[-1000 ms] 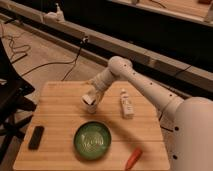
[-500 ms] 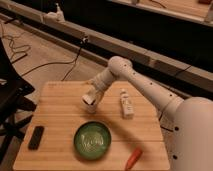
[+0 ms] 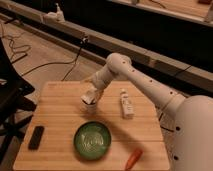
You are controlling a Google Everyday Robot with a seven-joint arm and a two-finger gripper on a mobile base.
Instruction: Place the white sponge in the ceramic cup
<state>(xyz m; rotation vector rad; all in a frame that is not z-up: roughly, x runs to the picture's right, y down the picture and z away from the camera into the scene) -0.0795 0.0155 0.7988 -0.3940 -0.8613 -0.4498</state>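
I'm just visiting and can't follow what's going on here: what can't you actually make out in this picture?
- The tool, over the table's far middle: it hides the ceramic cup and white sponge.
- The label on the white tube: too small to read.
- The carrot: its tip is cut off by the bottom edge.

The hand (image 3: 90,97) hangs right over the ceramic cup (image 3: 90,105) on the wooden surface (image 3: 55,110), beyond the green plate (image 3: 92,140).
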